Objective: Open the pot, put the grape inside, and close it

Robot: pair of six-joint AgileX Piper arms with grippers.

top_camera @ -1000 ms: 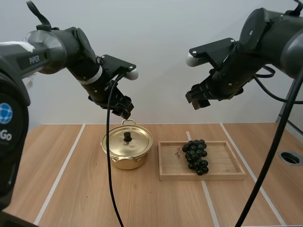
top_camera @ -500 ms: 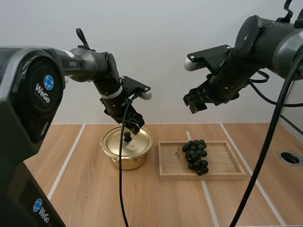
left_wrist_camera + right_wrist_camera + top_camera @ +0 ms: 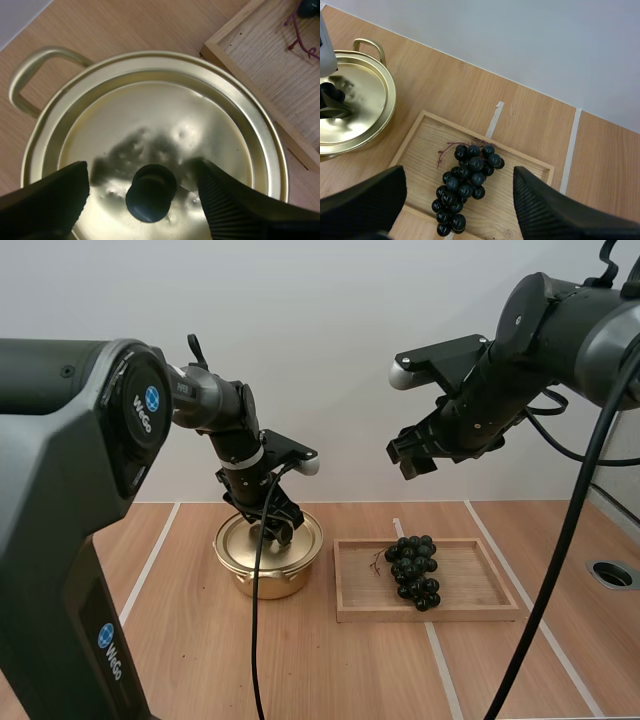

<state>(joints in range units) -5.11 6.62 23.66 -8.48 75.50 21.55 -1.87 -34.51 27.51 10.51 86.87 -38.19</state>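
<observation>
One second was all it took: the left gripper (image 3: 272, 530) had swung in from up near the wall and dropped right onto the pot (image 3: 290, 578). The right gripper (image 3: 410, 455) barely budged, hanging high above the table (image 3: 180, 640). That put the opening step within reach, with the lid (image 3: 165, 120) seated on the rim and nothing lifted yet. From the left wrist, the fingers (image 3: 50, 197) stood wide apart, ribbed faces turned inward. They straddled the black knob (image 3: 150, 194) with clear daylight either side, touching nothing, gripping nothing. A squeeze looked like the next call. Over on the right, the jaws were spread wide too and empty, looking down at the grapes (image 3: 467, 187), which lay in the wooden tray (image 3: 420, 147) just beside the pot.
</observation>
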